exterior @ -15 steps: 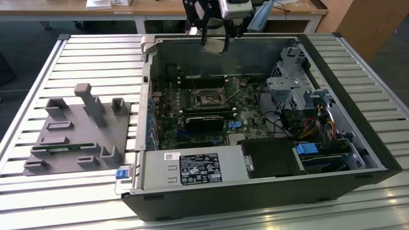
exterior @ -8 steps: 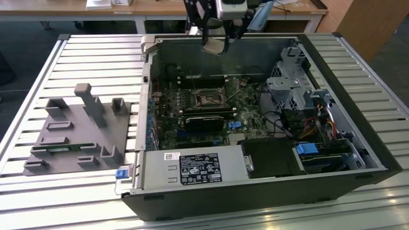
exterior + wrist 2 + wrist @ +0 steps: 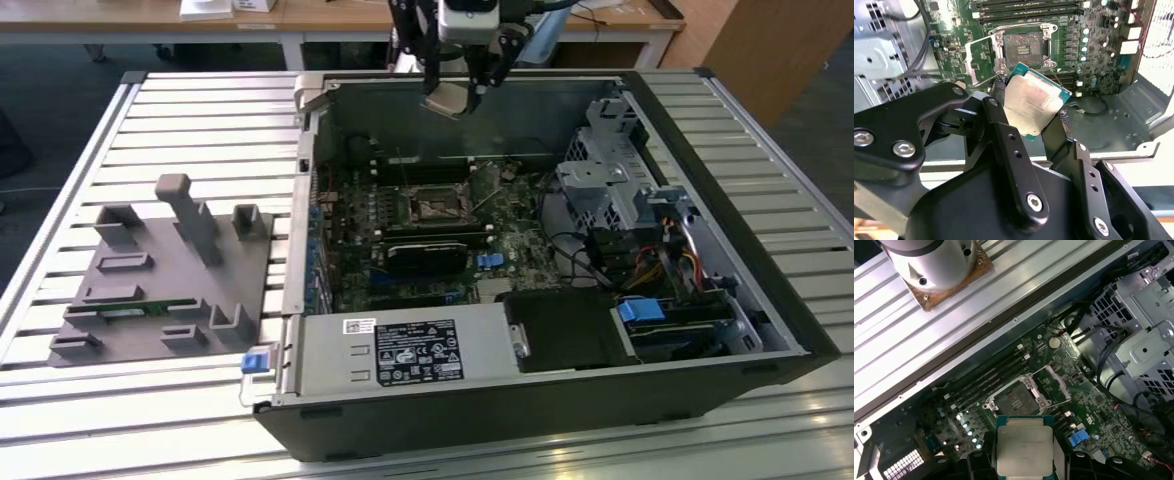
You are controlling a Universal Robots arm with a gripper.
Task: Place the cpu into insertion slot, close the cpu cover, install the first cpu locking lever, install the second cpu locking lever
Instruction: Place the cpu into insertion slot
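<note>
Black gripper clamps the cpu above the uncovered insertion slot, its cpu cover swung open.

a robotics lab: slatted metal workbench, opened computer case, wooden desk behind.

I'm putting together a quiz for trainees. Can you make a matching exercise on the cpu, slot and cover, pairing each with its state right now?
Column 1:
1. cpu
2. slot
3. cover

Column 2:
A. swung open, standing beside the slot
B. gripped in the hand, off the slot
C. empty and uncovered

Pairs: 1-B, 2-C, 3-A
</note>
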